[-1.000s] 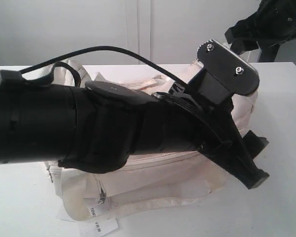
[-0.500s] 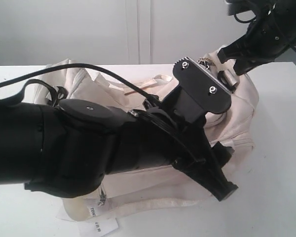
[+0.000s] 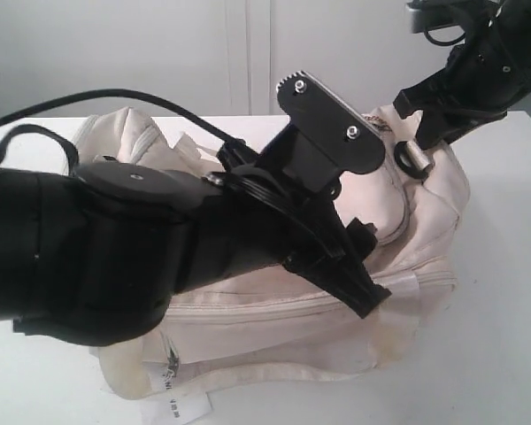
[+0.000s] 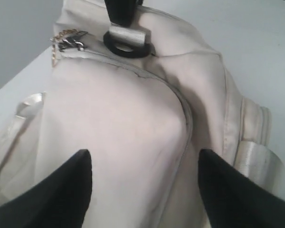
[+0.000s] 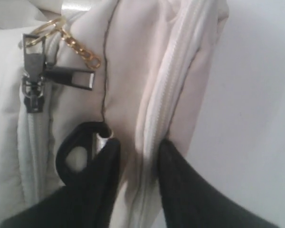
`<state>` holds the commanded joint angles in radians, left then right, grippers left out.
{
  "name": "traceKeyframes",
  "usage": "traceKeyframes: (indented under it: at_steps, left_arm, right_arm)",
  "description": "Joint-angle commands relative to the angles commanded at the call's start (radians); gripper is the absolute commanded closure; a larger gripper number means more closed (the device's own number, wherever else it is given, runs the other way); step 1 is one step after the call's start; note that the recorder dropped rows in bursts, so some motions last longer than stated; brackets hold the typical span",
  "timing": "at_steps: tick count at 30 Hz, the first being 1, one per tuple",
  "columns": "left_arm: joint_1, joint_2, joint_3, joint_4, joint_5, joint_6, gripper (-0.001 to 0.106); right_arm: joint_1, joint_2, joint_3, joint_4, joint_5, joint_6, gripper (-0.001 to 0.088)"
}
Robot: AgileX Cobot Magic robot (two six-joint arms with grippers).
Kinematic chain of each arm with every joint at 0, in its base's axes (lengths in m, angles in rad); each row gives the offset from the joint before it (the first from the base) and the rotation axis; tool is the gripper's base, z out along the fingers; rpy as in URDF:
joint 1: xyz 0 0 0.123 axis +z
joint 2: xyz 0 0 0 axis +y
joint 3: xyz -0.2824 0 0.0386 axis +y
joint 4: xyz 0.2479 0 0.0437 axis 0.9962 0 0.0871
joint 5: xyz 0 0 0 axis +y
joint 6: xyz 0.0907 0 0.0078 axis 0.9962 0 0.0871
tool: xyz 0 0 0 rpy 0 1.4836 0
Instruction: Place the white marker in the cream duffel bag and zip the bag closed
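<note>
The cream duffel bag [image 3: 274,310] sits slumped on the white table [image 3: 504,266], and I can't spot the white marker anywhere, whether inside or hidden I cannot tell. The left tool [image 4: 143,152] hangs over the top flap with its jaws spread wide, holding nothing. The right tool [image 5: 138,145] is narrowed onto a fold of fabric at the bag's end, just beside the black strap ring [image 5: 73,154]. The dark zip pulls [image 5: 69,76] on their gold chain [image 5: 80,47] lie nearby. That cloth looks soft and floppy. It will likely bunch and drag rather than hold still, so I'd pin the end firmly and take the small, stiff metal pull for zipping, not the fabric.
</note>
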<state>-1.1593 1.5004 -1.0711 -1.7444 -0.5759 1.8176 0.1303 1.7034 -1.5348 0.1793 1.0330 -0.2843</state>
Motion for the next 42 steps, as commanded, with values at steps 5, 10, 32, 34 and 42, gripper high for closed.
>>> traceKeyframes:
  at_steps: [5, 10, 32, 34, 42]
  left_arm:
    - [0.000, -0.017, 0.000, 0.000, -0.052, 0.101, 0.039]
    - [0.037, -0.017, -0.014, 0.000, -0.111, 0.248, 0.055]
    - [0.564, -0.189, -0.058, 0.000, -0.146, 0.301, 0.102]
    - [0.611, -0.210, -0.058, 0.000, -0.149, 0.301, 0.102]
    - [0.718, -0.313, 0.001, 0.000, -0.150, 0.301, 0.102]
  right_arm:
    - [-0.002, -0.028, 0.000, 0.000, -0.050, 0.001, 0.0305]
    - [-0.002, -0.091, 0.000, -0.120, -0.098, 0.057, 0.0305]
    - [-0.002, -0.177, 0.000, -0.179, -0.046, 0.022, 0.0867]
    - [-0.002, -0.177, 0.000, -0.196, -0.047, 0.019, 0.0868]
    - [-0.064, -0.177, 0.000, -0.268, -0.047, 0.077, 0.0868]
